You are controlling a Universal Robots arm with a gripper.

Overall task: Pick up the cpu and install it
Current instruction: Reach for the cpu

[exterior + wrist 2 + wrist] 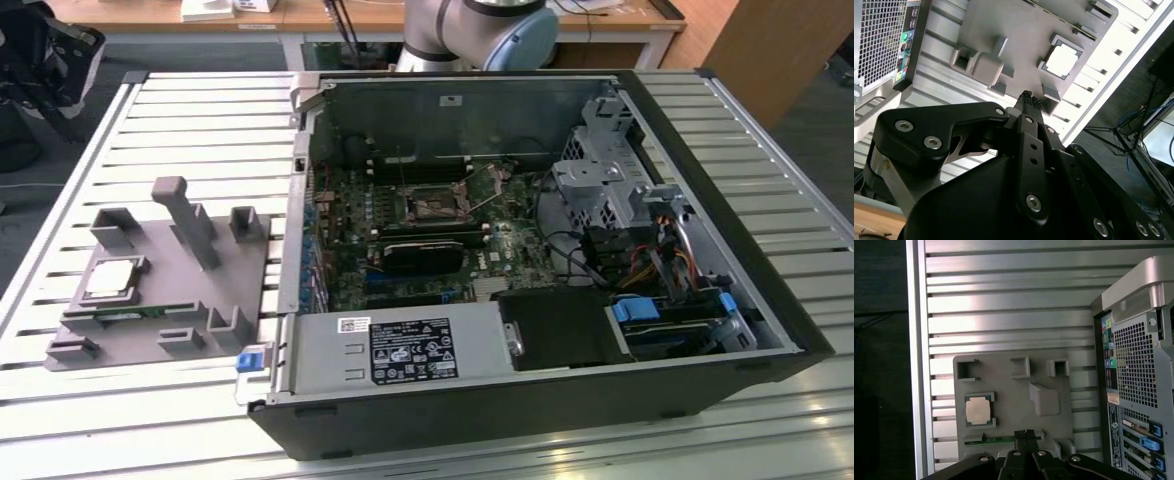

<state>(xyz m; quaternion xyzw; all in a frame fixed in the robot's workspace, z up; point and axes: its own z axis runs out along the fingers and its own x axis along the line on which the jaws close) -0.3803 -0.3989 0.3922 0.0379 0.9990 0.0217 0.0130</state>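
While the gripper (1027, 96) hangs above the grey holder tray (1019, 30), its fingertips are pressed together, pinching nothing and well clear of everything below. The cpu (978, 410) lies flat in its square recess on that tray, silver top up. At the exterior view's left, tray and cpu sit beside the open computer case (534, 400) on the slatted table (200, 100).

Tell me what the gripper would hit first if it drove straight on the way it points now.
The gripper would probably meet the grey tray near the green memory stick in its slot, beside the cpu rather than on it. Depth is unclear, so the exact spot is uncertain.
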